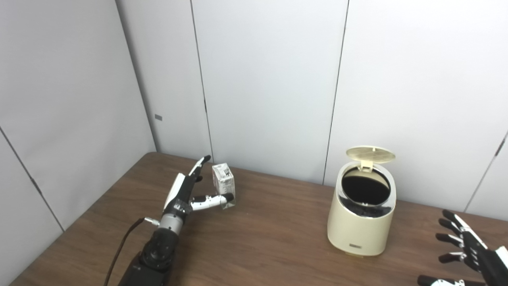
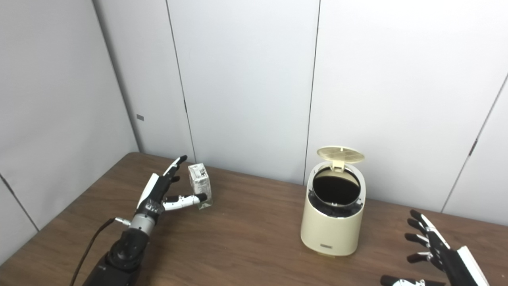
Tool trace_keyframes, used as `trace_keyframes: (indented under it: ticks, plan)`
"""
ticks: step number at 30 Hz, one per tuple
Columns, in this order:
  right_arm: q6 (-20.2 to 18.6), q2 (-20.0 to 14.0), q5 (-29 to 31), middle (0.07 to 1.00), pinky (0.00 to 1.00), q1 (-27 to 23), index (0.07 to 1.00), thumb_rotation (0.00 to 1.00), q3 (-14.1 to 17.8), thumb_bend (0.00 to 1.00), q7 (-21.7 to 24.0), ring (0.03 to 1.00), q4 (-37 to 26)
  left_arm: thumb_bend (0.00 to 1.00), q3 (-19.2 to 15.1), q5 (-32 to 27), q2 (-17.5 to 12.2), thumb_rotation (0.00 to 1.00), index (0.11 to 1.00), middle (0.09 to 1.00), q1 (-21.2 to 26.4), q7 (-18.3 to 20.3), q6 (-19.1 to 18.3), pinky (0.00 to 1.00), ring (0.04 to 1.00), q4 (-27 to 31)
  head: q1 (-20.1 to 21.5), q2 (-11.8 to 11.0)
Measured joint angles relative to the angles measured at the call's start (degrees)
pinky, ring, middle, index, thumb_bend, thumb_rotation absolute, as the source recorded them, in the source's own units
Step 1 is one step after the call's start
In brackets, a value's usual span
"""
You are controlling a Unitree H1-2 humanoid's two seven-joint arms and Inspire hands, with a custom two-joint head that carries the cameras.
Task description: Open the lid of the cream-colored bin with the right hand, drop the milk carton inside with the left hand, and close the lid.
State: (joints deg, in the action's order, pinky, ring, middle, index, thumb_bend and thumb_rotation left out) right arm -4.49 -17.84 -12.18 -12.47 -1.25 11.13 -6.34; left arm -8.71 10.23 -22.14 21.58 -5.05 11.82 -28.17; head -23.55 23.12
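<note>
The cream-colored bin [image 1: 361, 222] stands on the brown table [image 1: 270, 234] at the right, its round lid [image 1: 370, 154] tipped up and back, dark inside showing. A small white milk carton [image 1: 224, 185] stands upright at the left rear of the table. My left hand [image 1: 189, 194] is beside it with fingers spread, the thumb reaching across the carton's front lower edge and the other fingers behind its left side, not closed on it. My right hand [image 1: 470, 254] hovers open low at the right corner, away from the bin.
Grey wall panels [image 1: 270, 79] close off the back and left of the table. A thin cable [image 1: 123, 246] runs along my left forearm. Bare wood lies between the carton and the bin.
</note>
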Motion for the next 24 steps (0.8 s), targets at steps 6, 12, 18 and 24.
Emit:
trace_keyframes:
  ticks: [6, 12, 18, 24]
  plan:
    - [-0.03, -0.78, -0.09, 0.902, 0.55, 0.26, 0.924, 0.26, 0.05, 0.88, -0.01, 0.819, -0.11, 0.97, -0.20, -1.19, 1.20, 0.31, 1.000, 0.984, 0.89, -1.26, 0.13, 0.93, 0.970, -2.51, -0.17, -0.09]
    - [-0.61, -1.01, -0.47, 0.898, 0.49, 1.01, 0.904, 0.28, 0.02, 0.89, 0.07, 0.779, -1.21, 0.92, -0.89, -5.93, 2.79, 0.27, 1.000, 0.974, 2.73, -0.21, 0.63, 0.88, 0.947, -5.68, -0.26, 0.18]
    - [-2.14, -1.10, -0.89, 0.878, 0.50, 1.69, 0.889, 0.24, 0.01, 0.88, 0.14, 0.767, -1.78, 0.90, -0.97, -7.02, 3.14, 0.27, 1.000, 0.922, 3.90, -0.35, 0.63, 0.85, 0.888, -7.18, 0.53, 0.44]
    - [-3.13, -1.20, -1.50, 0.881, 0.50, 2.17, 0.888, 0.21, 0.02, 0.88, 0.51, 0.768, -2.64, 0.92, -0.61, -7.88, 3.14, 0.29, 1.000, 0.936, 5.31, -0.30, 0.83, 0.88, 0.908, -9.15, 0.88, 0.79]
